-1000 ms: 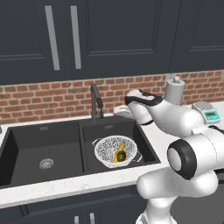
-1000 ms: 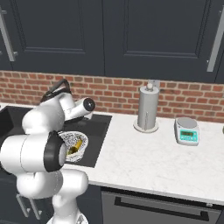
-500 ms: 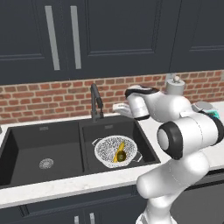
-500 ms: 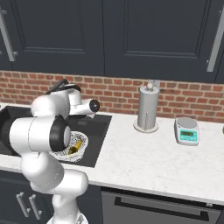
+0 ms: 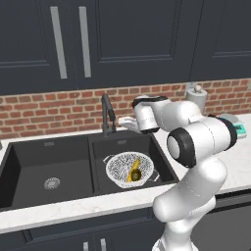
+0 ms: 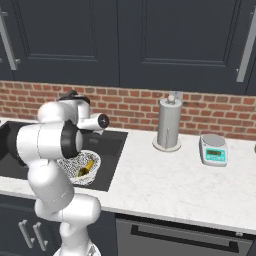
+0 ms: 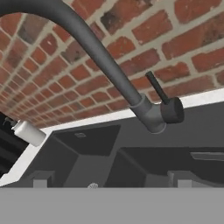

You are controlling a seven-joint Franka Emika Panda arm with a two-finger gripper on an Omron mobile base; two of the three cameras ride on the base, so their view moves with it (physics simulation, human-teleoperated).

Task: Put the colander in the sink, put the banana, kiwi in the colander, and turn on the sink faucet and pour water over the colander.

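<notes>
The colander (image 5: 129, 169) sits in the smaller basin of the black sink (image 5: 29, 147), just below the middle of the left base view, and from the other side it peeks out behind the arm at lower left (image 6: 82, 167). Inside it lie the banana (image 5: 134, 169) and the kiwi (image 5: 136, 175), the kiwi against the banana's lower end (the two touch, as far as I can make out).

The sink faucet (image 5: 108, 115) rises at the back edge between the basins, left of centre. The gripper (image 5: 123, 122) hangs just to the right of it, near its base, with its jaws spread wide and nothing between them; whether it touches the faucet I cannot tell.

In the hand view the faucet (image 7: 100, 57) sweeps from the upper left down to its base at centre right, with the small side lever (image 7: 158, 89) sticking up beside it against the brick wall (image 7: 175, 43). A white soap dispenser (image 7: 28, 132) lies at the left edge.

On the worktop (image 6: 165, 180) at right stand a paper towel roll (image 6: 169, 127) and a small scale (image 6: 214, 149).
</notes>
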